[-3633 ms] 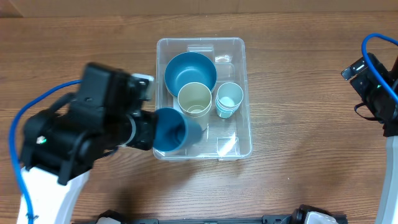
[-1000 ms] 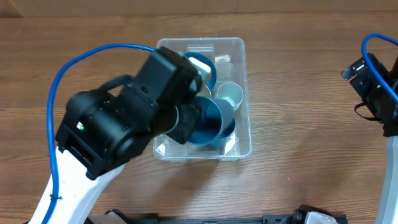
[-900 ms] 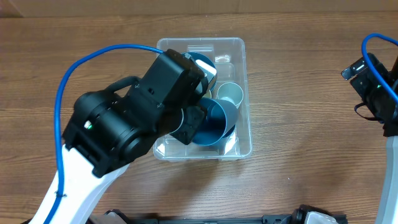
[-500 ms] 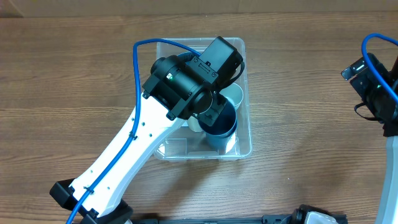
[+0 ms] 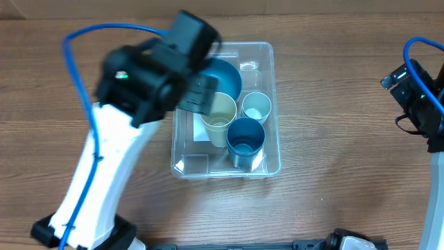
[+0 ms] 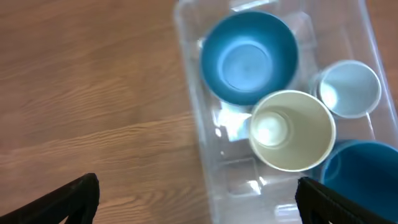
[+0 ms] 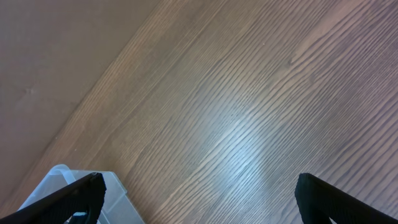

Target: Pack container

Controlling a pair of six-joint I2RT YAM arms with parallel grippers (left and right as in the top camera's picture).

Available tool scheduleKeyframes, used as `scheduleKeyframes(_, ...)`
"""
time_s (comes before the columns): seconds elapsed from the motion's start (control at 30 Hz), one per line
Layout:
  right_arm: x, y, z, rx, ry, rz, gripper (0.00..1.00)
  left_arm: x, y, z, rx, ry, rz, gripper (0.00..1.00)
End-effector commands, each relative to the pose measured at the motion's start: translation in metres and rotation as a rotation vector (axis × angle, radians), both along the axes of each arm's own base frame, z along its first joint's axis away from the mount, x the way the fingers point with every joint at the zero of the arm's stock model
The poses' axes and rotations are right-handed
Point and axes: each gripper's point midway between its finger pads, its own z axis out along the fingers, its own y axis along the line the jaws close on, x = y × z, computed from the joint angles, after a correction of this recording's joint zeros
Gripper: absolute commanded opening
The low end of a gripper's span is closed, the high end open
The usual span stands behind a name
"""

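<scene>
The left gripper [image 6: 196,196] hangs above the left wall of the container [image 5: 191,165]. Its two fingers stand wide apart and nothing is between them, so it is released and empty. In the left wrist view the wall runs down through the gap between the fingers. The wooden table [image 6: 93,93] is under one finger, and the inside of the container is under the other.

The long axis of the container goes from the near side of the table to the far side, and it is almost in line with the forward direction of this gripper. Four things stand upright inside:
- The blue bowl [image 6: 249,56] is ahead of the gripper.
- The cream cup [image 6: 292,130] is closer and a little to the right, and it touches the bowl.
- The small pale cup [image 6: 348,87] is beyond the cream cup, at the right wall.
- The dark blue cup [image 5: 245,139] is just beside the cream cup, on its near side.

Bare floor shows at the near end of the container and in a thin strip under the gripper, at the left wall.

The right gripper [image 7: 199,196] also has its fingers spread and is empty. It is well apart from the container, which shows only one corner at the lower left of the right wrist view.

In my judgement the left arm is clearly the nearer one for any next move. No loose thing is visible on the table, so the packing seems nearly complete.
</scene>
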Motion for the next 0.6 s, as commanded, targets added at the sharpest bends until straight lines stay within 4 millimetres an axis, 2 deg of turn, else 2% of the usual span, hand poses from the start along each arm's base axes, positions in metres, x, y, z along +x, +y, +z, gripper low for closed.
scheduleKeyframes(0.0, -0.001, -0.002, 0.005, -0.006, -0.016, -0.011, 1.0, -0.005, 0.019, 0.024, -0.026, -0.077, 0.062, 1.0)
scheduleKeyframes(0.27, -0.001, -0.002, 0.005, -0.006, -0.016, -0.012, 1.0, -0.007, 0.01, 0.022, -0.067, -0.055, 0.036, 1.0)
scheduleKeyframes(0.37, -0.001, -0.002, 0.005, -0.006, -0.016, -0.012, 1.0, 0.011, 0.009, 0.036, -0.056, -0.153, 0.026, 1.0)
scheduleKeyframes(0.47, -0.001, -0.002, 0.005, -0.006, -0.016, -0.012, 1.0, 0.018, 0.012, 0.041, -0.054, -0.186, 0.034, 1.0)
scheduleKeyframes(0.5, -0.001, -0.002, 0.005, -0.006, -0.016, -0.012, 1.0, 0.028, 0.009, 0.054, -0.071, -0.251, 0.007, 1.0)
scheduleKeyframes(0.57, -0.001, -0.002, 0.005, -0.006, -0.016, -0.012, 1.0, 0.034, -0.006, 0.076, -0.111, -0.339, -0.097, 1.0)
